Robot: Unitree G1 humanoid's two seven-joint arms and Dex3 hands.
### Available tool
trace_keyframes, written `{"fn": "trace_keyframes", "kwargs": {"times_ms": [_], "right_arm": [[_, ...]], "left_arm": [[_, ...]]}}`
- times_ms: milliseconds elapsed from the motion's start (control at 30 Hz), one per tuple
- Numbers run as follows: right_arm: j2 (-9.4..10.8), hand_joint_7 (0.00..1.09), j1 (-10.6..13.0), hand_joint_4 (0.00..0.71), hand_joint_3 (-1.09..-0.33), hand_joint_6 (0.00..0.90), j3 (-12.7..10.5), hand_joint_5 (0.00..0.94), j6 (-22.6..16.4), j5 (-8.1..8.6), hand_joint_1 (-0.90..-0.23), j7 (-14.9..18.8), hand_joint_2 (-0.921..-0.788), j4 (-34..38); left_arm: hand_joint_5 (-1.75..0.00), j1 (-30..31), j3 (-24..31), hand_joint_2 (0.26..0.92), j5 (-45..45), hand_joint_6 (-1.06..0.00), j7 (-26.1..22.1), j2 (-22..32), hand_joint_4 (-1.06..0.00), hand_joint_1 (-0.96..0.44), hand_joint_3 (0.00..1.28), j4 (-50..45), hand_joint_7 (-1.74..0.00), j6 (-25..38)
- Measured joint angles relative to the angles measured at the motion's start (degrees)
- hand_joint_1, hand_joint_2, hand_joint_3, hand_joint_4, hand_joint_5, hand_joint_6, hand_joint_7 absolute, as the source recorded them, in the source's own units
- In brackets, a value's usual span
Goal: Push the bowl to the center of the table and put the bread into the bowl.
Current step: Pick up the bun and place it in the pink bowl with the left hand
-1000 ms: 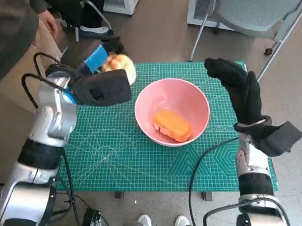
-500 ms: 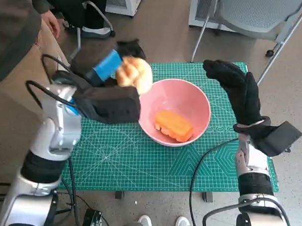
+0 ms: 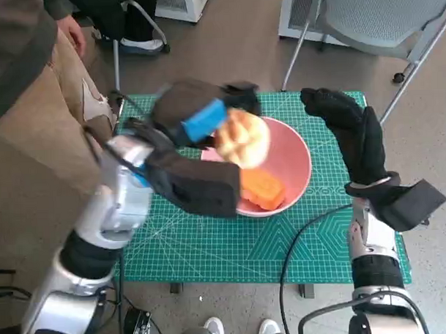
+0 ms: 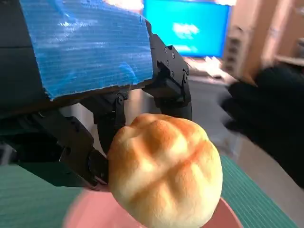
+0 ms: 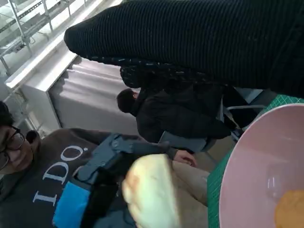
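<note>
A pink bowl (image 3: pixel 292 153) stands on the green mat near the middle of the table, with an orange piece of bread (image 3: pixel 262 187) lying inside it. My left hand (image 3: pixel 206 112) holds a round golden bun (image 3: pixel 242 138) above the bowl's left side; the left wrist view shows the bun (image 4: pixel 164 173) gripped by the black fingers (image 4: pixel 111 121) over the pink bowl (image 4: pixel 90 213). My right hand (image 3: pixel 353 129) is raised, fingers spread, just right of the bowl and holds nothing. In the right wrist view the bun (image 5: pixel 149 192) hangs beside the bowl's rim (image 5: pixel 237 161).
The green cutting mat (image 3: pixel 211 241) covers the small table. A person (image 3: pixel 29 78) sits close at the left, seen also as a person (image 5: pixel 33 156) in the right wrist view. A grey chair (image 3: pixel 379 15) stands behind the table at the right.
My left hand has carried the bun from the mat's back left corner rightwards to above the bowl. The right hand has stayed where it was.
</note>
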Motion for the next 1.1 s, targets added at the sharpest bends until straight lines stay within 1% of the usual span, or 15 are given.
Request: {"fn": "trace_keyframes", "kwargs": {"times_ms": [333, 667, 700, 767, 800, 833, 867, 900, 933, 967, 1033, 1067, 1100], "right_arm": [[-0.16, 0.46, 0.85, 0.142, -0.796, 0.000, -0.44, 0.001, 0.00, 0.00, -0.714, -0.49, -0.921, -1.08], [-0.15, 0.46, 1.12, 0.143, -0.794, 0.000, -0.57, 0.001, 0.00, -0.15, -0.720, -1.71, -0.921, -1.70], [-0.15, 0.46, 1.12, 0.143, -0.794, 0.000, -0.56, 0.001, 0.00, -0.16, -0.720, -1.86, -0.921, -1.70], [-0.15, 0.47, 1.12, 0.143, -0.794, 0.000, -0.55, 0.001, -0.01, -0.20, -0.720, -2.05, -0.921, -1.71], [-0.14, 0.46, 1.12, 0.143, -0.794, 0.000, -0.53, 0.001, -0.02, -0.21, -0.720, -2.17, -0.921, -1.71], [-0.14, 0.46, 1.12, 0.142, -0.795, 0.000, -0.51, 0.001, -0.03, -0.23, -0.720, -2.31, -0.921, -1.71], [-0.14, 0.46, 1.11, 0.142, -0.795, 0.000, -0.50, 0.000, -0.03, -0.23, -0.720, -2.41, -0.921, -1.71], [-0.14, 0.46, 1.11, 0.142, -0.795, 0.000, -0.49, 0.000, -0.03, -0.24, -0.720, -2.48, -0.921, -1.71], [-0.14, 0.46, 1.11, 0.142, -0.795, -0.001, -0.49, 0.000, -0.04, -0.24, -0.722, -2.53, -0.921, -1.71], [-0.14, 0.46, 1.11, 0.142, -0.795, -0.001, -0.50, 0.000, -0.04, -0.24, -0.723, -2.59, -0.921, -1.71], [-0.14, 0.46, 1.11, 0.142, -0.796, -0.001, -0.48, 0.000, -0.05, -0.24, -0.725, -2.77, -0.921, -1.71], [-0.14, 0.46, 1.11, 0.142, -0.796, -0.001, -0.47, 0.000, -0.06, -0.24, -0.727, -2.91, -0.921, -1.71], [-0.14, 0.46, 1.11, 0.142, -0.796, -0.001, -0.47, 0.000, -0.06, -0.25, -0.728, -2.98, -0.921, -1.71]], "left_arm": [[-1.17, -0.79, -2.10, 0.918, 1.01, -0.65, 1.47, -2.21, -0.75, 0.00, 0.04, 8.84, -1.08, -3.79], [-1.20, -3.55, -2.58, 0.917, 2.31, -0.67, 3.69, -3.35, -0.74, 0.00, 0.04, 17.03, -1.04, -5.71], [-1.22, -3.74, -2.58, 0.918, 2.31, -0.66, 3.83, -3.50, -0.73, 0.00, 0.04, 17.58, -1.03, -5.89], [-1.24, -4.09, -2.54, 0.920, 2.16, -0.62, 3.92, -3.88, -0.66, 0.00, 0.08, 18.61, -1.14, -6.01], [-1.00, -4.21, -2.52, 0.883, 2.07, -0.50, 3.86, -4.09, -0.57, 0.02, 0.09, 19.07, -0.92, -5.98], [-0.88, -4.28, -2.48, 0.870, 1.84, -0.48, 3.46, -4.29, -0.55, 0.03, 0.09, 19.40, -0.80, -5.73], [-0.51, -4.33, -2.44, 0.825, 1.60, -0.39, 2.88, -4.45, -0.40, 0.01, 0.07, 19.71, -0.49, -5.38], [-0.41, -4.35, -2.38, 0.813, 1.25, -0.37, 2.03, -4.57, -0.35, 0.00, 0.06, 19.89, -0.41, -4.83], [-0.26, -4.36, -2.32, 0.787, 0.70, -0.31, 1.05, -4.67, -0.24, -0.05, 0.05, 20.05, -0.29, -4.19], [-0.17, -4.35, -2.26, 0.771, 0.18, -0.27, 0.01, -4.75, -0.16, -0.11, 0.04, 20.17, -0.20, -3.53], [-0.11, -4.35, -2.16, 0.760, -0.42, -0.24, -1.64, -4.87, -0.10, -0.17, 0.04, 20.38, -0.14, -2.54], [-0.05, -4.35, -2.16, 0.756, -0.54, -0.21, -2.29, -4.87, -0.05, -0.30, 0.03, 20.43, -0.09, -2.27], [-0.04, -4.35, -2.16, 0.755, -0.54, -0.20, -2.66, -4.85, -0.04, -0.33, 0.03, 20.47, -0.08, -2.20]]}}
